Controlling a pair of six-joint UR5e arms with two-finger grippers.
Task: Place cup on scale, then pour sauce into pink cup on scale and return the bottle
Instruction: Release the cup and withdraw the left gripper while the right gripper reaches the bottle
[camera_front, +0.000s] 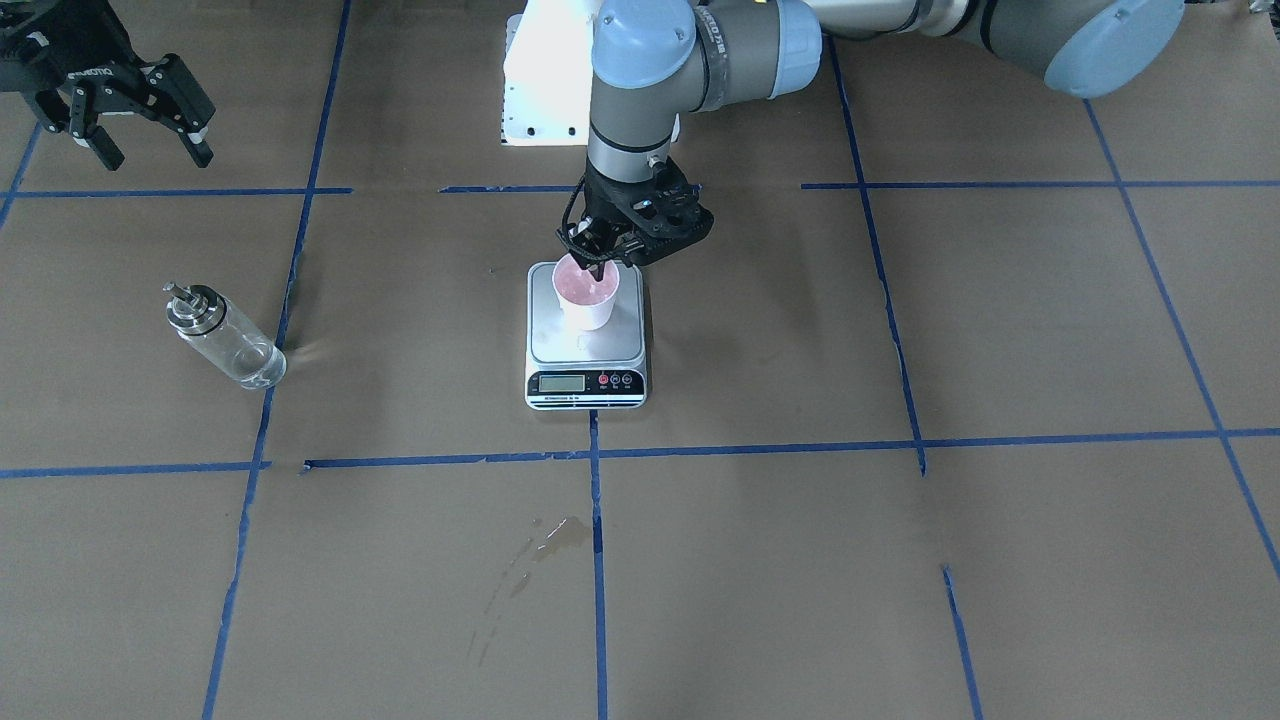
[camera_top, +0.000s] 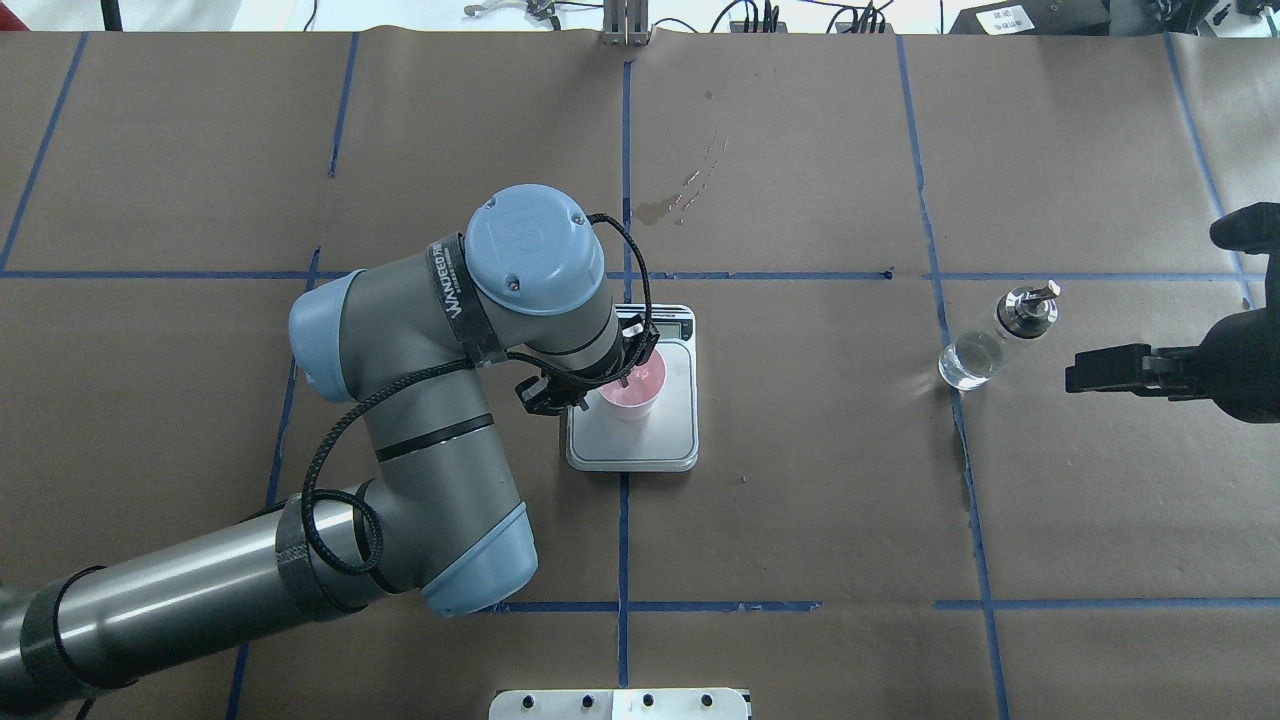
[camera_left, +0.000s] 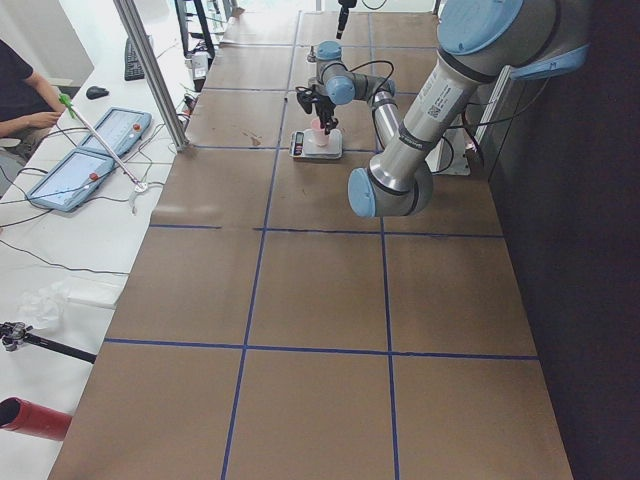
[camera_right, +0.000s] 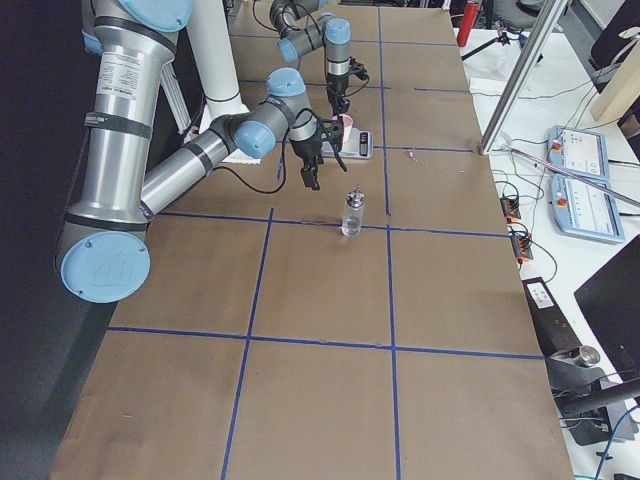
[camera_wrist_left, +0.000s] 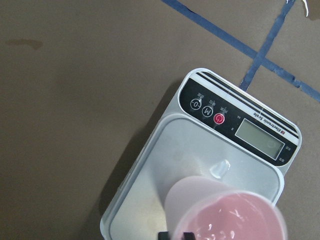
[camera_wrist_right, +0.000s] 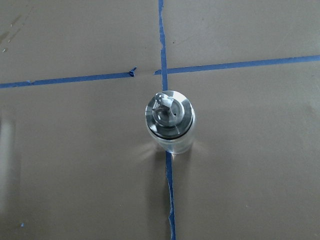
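Note:
The cup (camera_front: 588, 292), white outside and pink inside, stands on the steel platform of the scale (camera_front: 586, 350) at mid-table. My left gripper (camera_front: 598, 258) comes down from above and is opening at the cup's far rim, one finger inside and one outside. The left wrist view shows the cup (camera_wrist_left: 220, 215) over the scale (camera_wrist_left: 200, 150), whose display faces away from the robot. The clear glass bottle (camera_front: 222, 335) with its metal spout stands upright on the paper, away from the scale. My right gripper (camera_front: 157, 157) hangs open and empty beyond the bottle; its wrist view looks straight down on the bottle (camera_wrist_right: 169, 122).
Brown paper with blue tape lines covers the table. A dried sauce stain (camera_front: 560, 535) lies on the operators' side of the scale. The white robot base (camera_front: 545, 80) stands behind the scale. Operator desks with tablets (camera_right: 580, 170) show past the table's edge.

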